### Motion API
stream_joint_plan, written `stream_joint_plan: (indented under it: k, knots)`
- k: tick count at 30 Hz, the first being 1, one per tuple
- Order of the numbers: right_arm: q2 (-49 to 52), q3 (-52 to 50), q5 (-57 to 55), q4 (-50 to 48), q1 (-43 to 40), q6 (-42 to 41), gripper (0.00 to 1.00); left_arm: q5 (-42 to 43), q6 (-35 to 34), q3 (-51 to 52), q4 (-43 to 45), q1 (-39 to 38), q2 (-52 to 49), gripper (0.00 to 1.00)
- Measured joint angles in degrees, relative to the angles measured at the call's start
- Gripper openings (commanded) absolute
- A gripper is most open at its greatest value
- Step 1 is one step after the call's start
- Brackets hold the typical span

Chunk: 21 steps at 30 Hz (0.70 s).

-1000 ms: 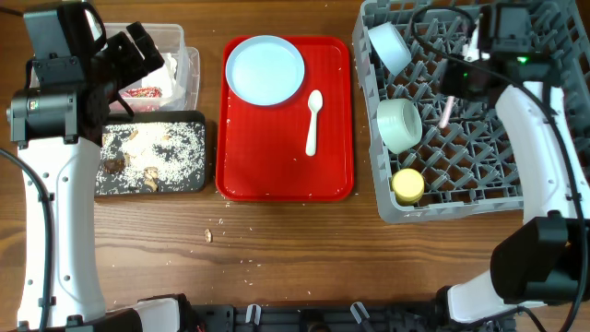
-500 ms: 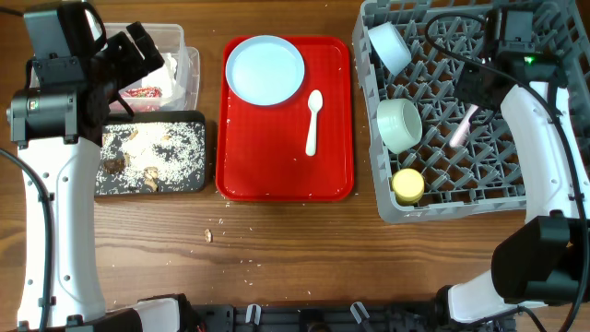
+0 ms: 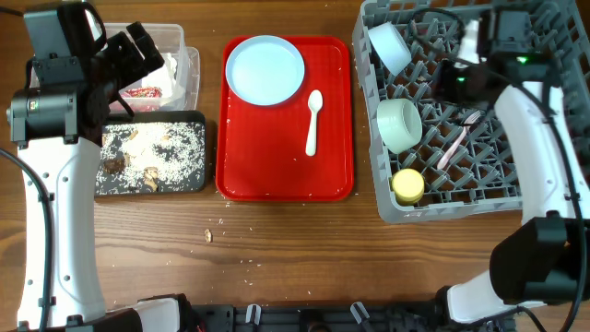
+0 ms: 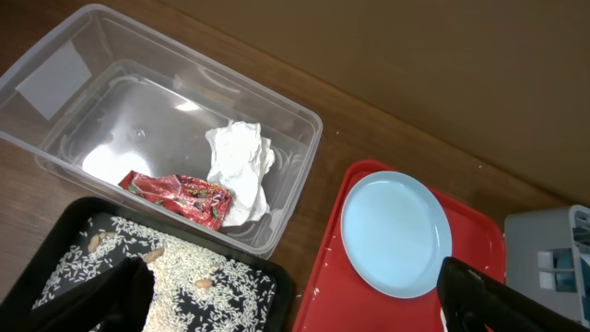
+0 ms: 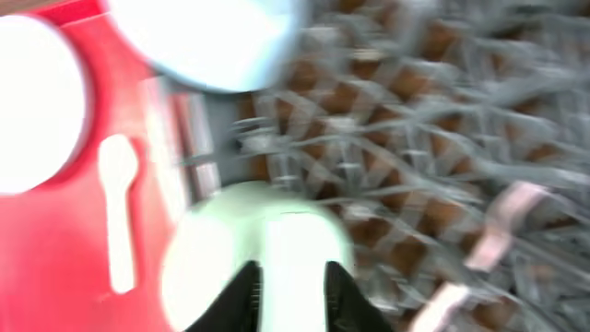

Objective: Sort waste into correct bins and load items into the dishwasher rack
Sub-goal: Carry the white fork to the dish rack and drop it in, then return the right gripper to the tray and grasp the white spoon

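The pink fork lies loose in the grey rack, right of a mint bowl. My right gripper is open and empty above that bowl; its view is blurred, and its fingers are apart. A second bowl and a yellow cup stand in the rack. The blue plate and white spoon lie on the red tray. My left gripper is wide open over the clear tub, which holds the napkin and wrapper.
The black tray in front of the tub holds rice and brown scraps. A few crumbs lie on the wooden table in front of the red tray. The rack's upright pegs fill the right side.
My right gripper let go of the fork, which dropped and now lies in the rack. The gripper moved left toward the mint bowl. The left arm has not moved.
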<state>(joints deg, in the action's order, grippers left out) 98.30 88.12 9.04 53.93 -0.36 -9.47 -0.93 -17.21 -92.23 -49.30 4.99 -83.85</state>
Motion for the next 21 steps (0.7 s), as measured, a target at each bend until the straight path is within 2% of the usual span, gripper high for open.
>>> stream_joint_plan:
  k: [3,10,15,21]
  knots:
    - [0.0,0.0,2.6,-3.2,6.4,0.9,0.45,0.0,0.0,0.0,0.0,0.0,0.0,1.0]
    - [0.0,0.0,3.4,-13.3,19.2,-4.9,0.45,0.0,0.0,0.0,0.0,0.0,0.0,1.0]
    - [0.5,1.7,3.4,-13.7,20.1,-8.3,0.45,0.0,0.0,0.0,0.0,0.0,0.0,1.0]
    - [7.0,12.2,4.0,-10.9,20.1,-9.2,0.45,0.0,0.0,0.0,0.0,0.0,0.0,1.0]
